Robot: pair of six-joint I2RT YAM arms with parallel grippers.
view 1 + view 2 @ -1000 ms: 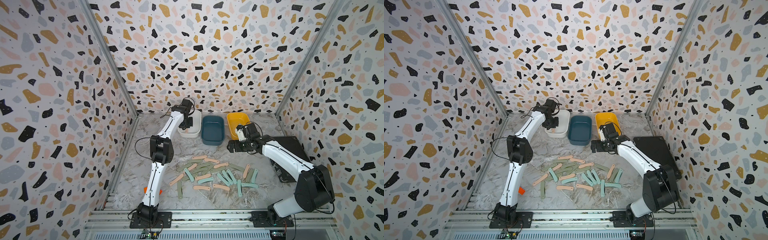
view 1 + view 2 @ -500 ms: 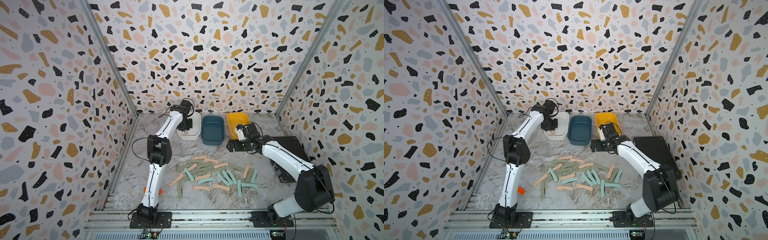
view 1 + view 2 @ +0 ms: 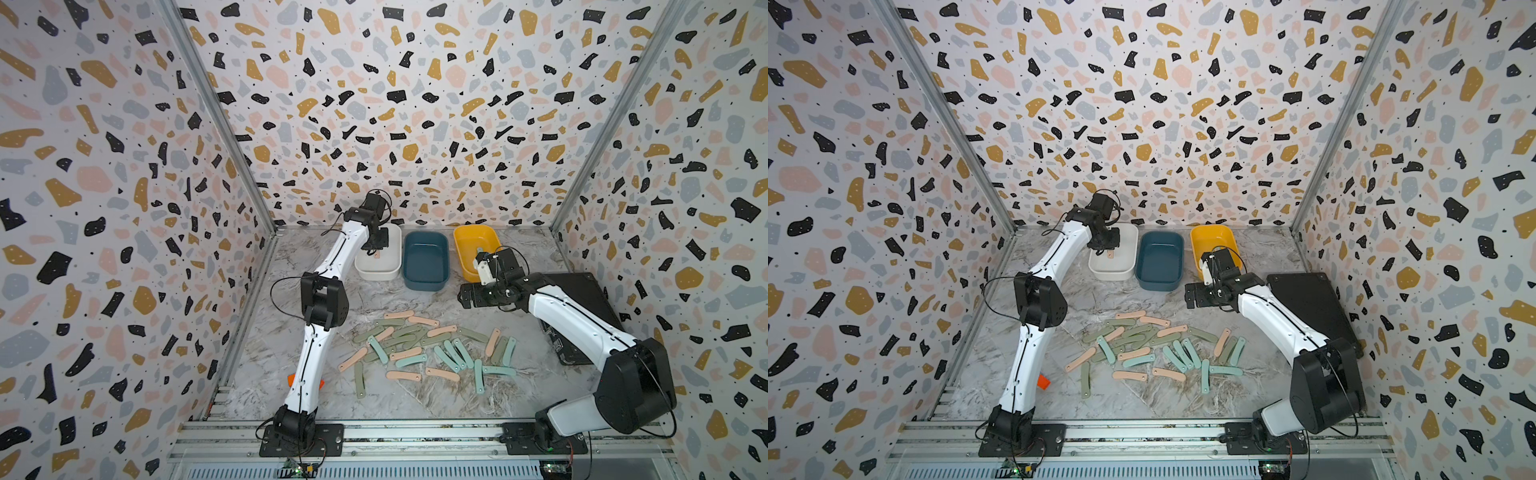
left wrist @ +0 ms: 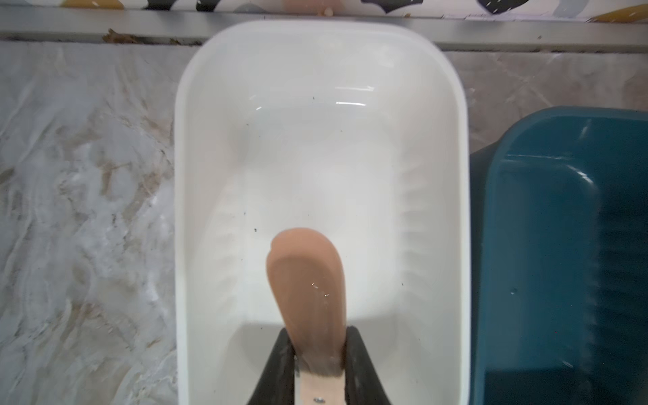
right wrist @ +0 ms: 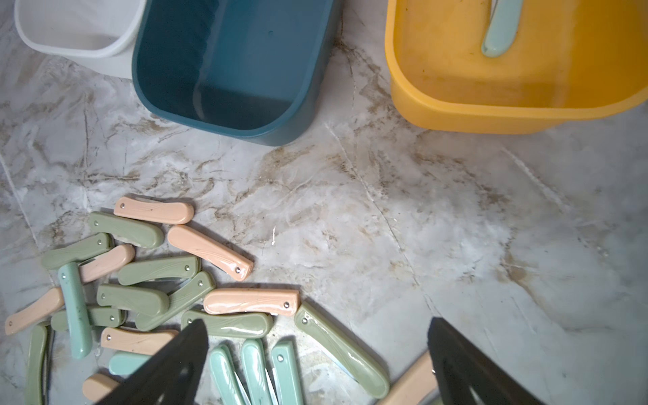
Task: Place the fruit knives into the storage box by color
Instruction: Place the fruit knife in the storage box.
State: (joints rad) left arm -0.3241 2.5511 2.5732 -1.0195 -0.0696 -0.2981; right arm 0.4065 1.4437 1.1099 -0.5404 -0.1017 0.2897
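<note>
Firstly, we see one peach-pink fruit knife (image 4: 308,291), glossy, smooth and round-ended, clamped near its riveted end by the left end effector (image 4: 317,336) and pointing down into the glossy white box (image 4: 463,210). The other fruit knives (image 3: 415,349), slim curved bars in peach, sage and mint, lie heaped on the marble-veined table (image 3: 291,332). One mint knife (image 5: 499,31) rests in the yellow box (image 5: 456,115), beside the dark blue box (image 5: 224,129). The right end effector (image 5: 317,322) hovers over the heap, jaws wide apart, empty. Since a second ago the right arm has not moved, and the left has shifted only slightly.
</note>
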